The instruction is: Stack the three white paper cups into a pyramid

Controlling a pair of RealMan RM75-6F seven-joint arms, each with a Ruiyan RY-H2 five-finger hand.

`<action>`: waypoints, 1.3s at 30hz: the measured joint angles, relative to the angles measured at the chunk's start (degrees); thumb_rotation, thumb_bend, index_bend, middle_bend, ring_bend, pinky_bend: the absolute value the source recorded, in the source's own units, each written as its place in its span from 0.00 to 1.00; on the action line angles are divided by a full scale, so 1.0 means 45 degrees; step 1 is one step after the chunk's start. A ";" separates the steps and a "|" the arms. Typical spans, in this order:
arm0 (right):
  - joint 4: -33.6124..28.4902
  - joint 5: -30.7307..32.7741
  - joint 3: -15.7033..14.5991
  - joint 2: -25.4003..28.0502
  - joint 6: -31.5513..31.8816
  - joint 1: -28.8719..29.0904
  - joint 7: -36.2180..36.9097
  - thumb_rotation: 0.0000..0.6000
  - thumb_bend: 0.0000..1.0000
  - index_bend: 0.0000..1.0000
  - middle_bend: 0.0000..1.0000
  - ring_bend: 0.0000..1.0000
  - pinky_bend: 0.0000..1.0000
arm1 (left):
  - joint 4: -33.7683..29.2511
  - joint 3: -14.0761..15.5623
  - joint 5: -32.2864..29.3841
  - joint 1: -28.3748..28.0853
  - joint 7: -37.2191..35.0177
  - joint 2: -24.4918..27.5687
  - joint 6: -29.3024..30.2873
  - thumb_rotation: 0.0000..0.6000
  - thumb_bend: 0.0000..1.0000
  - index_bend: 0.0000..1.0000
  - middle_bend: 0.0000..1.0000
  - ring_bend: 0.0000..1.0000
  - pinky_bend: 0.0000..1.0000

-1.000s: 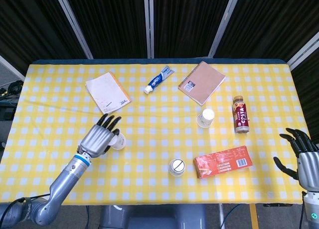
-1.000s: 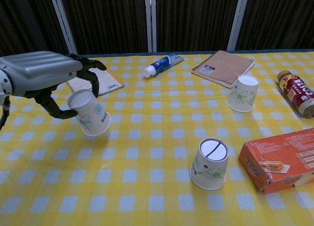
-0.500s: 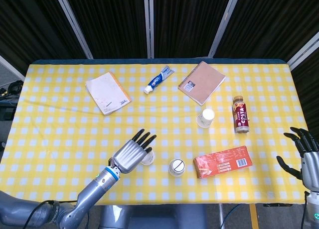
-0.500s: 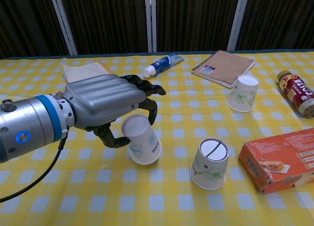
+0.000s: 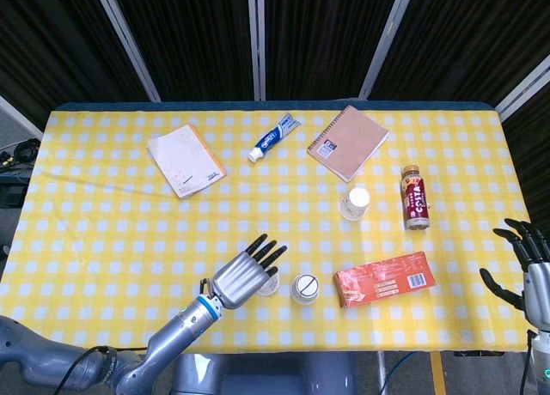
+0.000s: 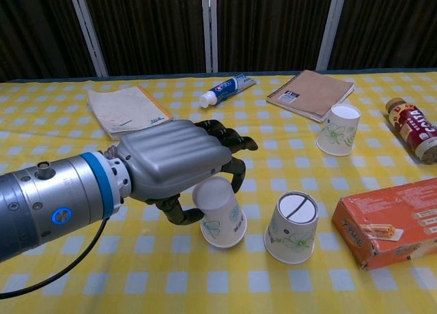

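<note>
Your left hand [image 6: 179,167] is wrapping its fingers around an upside-down white paper cup [image 6: 220,213], holding it low over the checked tablecloth [image 6: 82,143]; whether its rim is touching the cloth cannot be told. Just beside it, on the side away from your arm, a second inverted cup [image 6: 291,226] is standing on its rim, so the pair is looking like the base row of the pyramid. The third cup [image 6: 339,129] is sitting further off beyond that one, upside down, its closed base showing, near the spiral notebook [image 6: 311,92] and the bottled drink [image 6: 412,129]. An orange box [image 6: 389,218] is lying close past the second cup, so it is crowding the base on that side. Your right hand [image 5: 528,275] is hanging at the right table edge with fingers spread, holding nothing. These cups are probably handling as very light, thin-walled and easily crushed or knocked over, so you are best taking them around the mid-wall with light pressure, and releasing gently without nudging the neighbour.
</note>
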 measured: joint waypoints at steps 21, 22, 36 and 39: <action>-0.0049 0.0050 0.0013 0.0070 -0.0055 -0.0022 0.0100 1.00 0.11 0.30 0.19 0.15 0.36 | 0.0092 0.0082 -0.0250 -0.0348 0.0164 -0.0751 0.0052 1.00 0.39 0.37 0.00 0.00 0.00; -0.0050 0.0050 0.0010 0.0073 -0.0059 -0.0022 0.0101 1.00 0.11 0.30 0.19 0.15 0.36 | 0.0103 0.0082 -0.0247 -0.0355 0.0138 -0.0793 0.0061 1.00 0.38 0.31 0.00 0.00 0.00; -0.0035 0.0089 0.0012 0.0081 -0.0108 -0.0024 0.0095 1.00 0.11 0.30 0.19 0.15 0.36 | 0.0029 0.0324 -0.0025 -0.0234 0.0286 -0.0723 0.0486 1.00 0.31 0.00 0.00 0.00 0.00; -0.0028 0.0099 0.0005 0.0084 -0.0131 -0.0023 0.0057 1.00 0.11 0.30 0.19 0.15 0.36 | -0.0124 0.0436 0.0235 -0.0074 0.0137 -0.0528 0.0735 1.00 0.31 0.00 0.00 0.00 0.00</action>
